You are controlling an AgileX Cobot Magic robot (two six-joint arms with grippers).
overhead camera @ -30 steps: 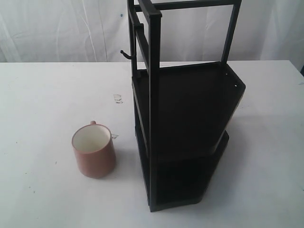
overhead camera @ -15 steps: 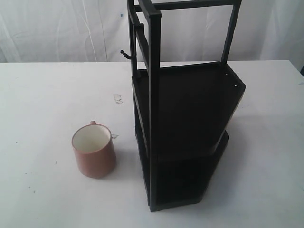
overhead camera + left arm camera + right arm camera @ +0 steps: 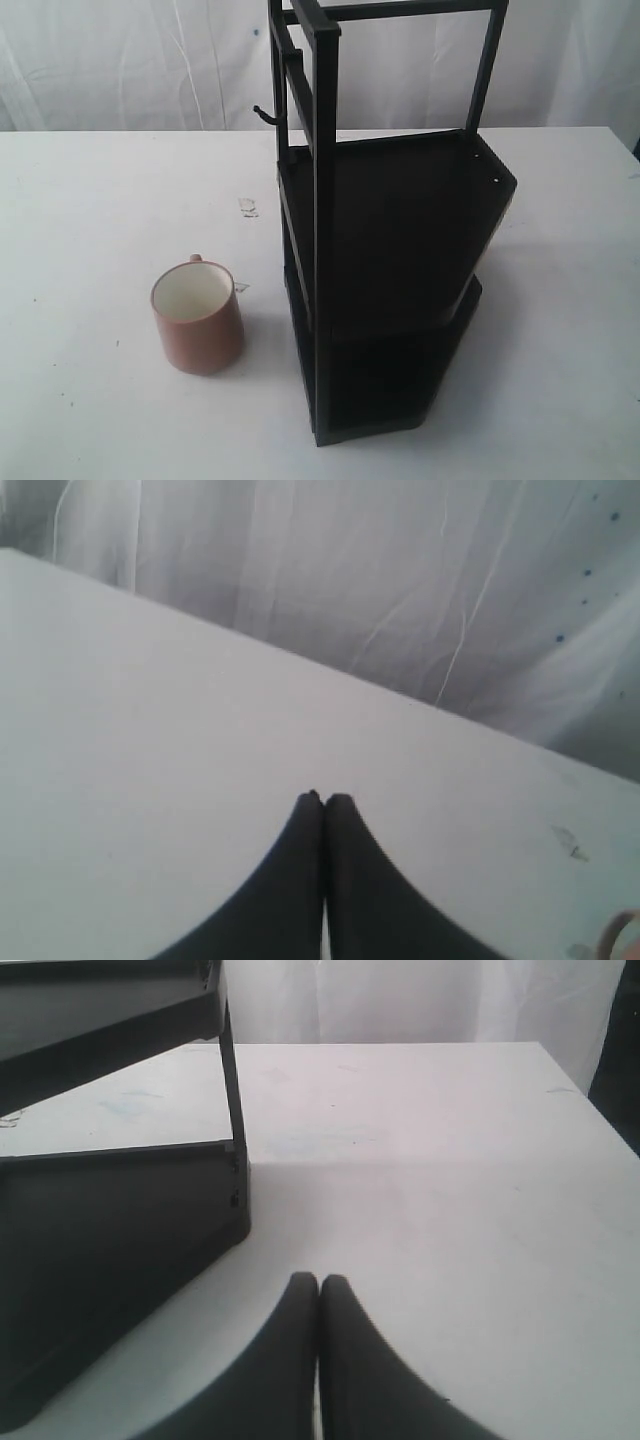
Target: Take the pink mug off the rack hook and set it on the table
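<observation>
On the table (image 3: 100,200) at the rack's (image 3: 400,230) nine o'clock stands the mug (image 3: 198,318), off the hook (image 3: 265,116); left claw (image 3: 323,798) and right claw (image 3: 318,1280) clenched empty.

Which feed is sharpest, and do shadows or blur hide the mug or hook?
Exterior view: sharpest, soft even light, mug and hook clear, rack shelves lost in dark. Left wrist view: hazy, washed out, left tool a dark blur. Right wrist view: fairly sharp, rack base dark.

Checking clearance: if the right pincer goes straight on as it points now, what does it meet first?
Looks free: the right pincer points over the table toward the curtain; the rack sits beside that line. Depth unclear.
</observation>
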